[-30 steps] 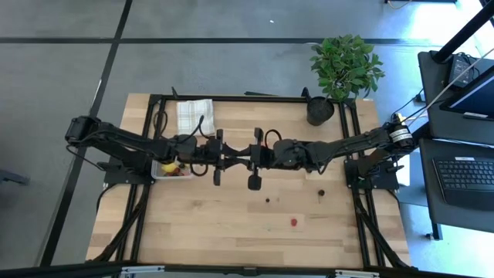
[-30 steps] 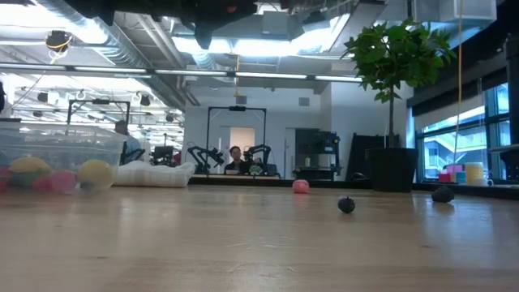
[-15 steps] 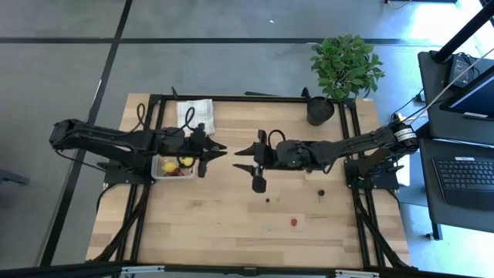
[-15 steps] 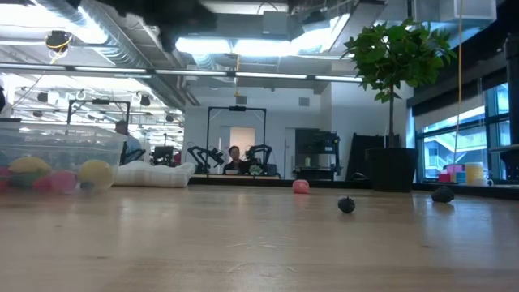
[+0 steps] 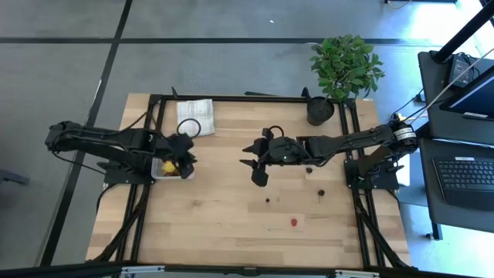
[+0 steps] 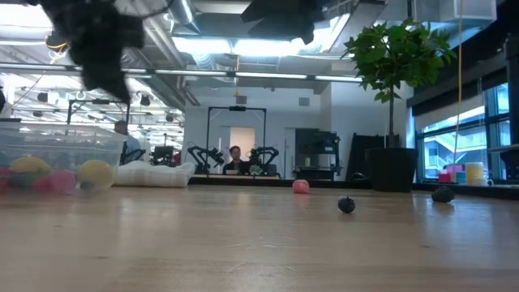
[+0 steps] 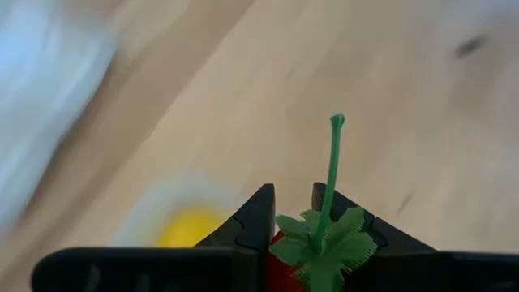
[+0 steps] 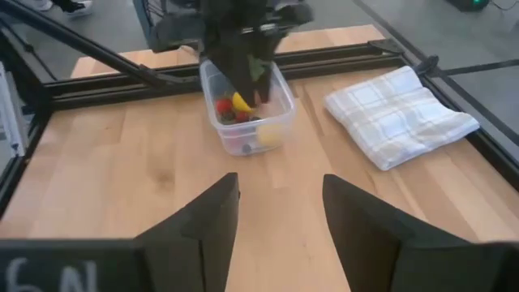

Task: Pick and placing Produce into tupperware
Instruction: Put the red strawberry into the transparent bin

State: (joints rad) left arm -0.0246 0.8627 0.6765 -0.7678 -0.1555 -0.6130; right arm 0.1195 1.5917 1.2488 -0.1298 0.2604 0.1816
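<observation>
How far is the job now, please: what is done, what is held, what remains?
Done: several pieces, one yellow, lie in the tupperware. In hand: the left pincer grips a strawberry above it. Left: a red piece and three dark pieces on the table. The right pincer is open, empty.

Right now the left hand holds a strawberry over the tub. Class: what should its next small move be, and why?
Probably lower a little and open. The left hand is shut on a strawberry and sits above the tub, which already holds fruit. The right hand is open and empty at mid-table, so it has nothing to do with this drop.
</observation>
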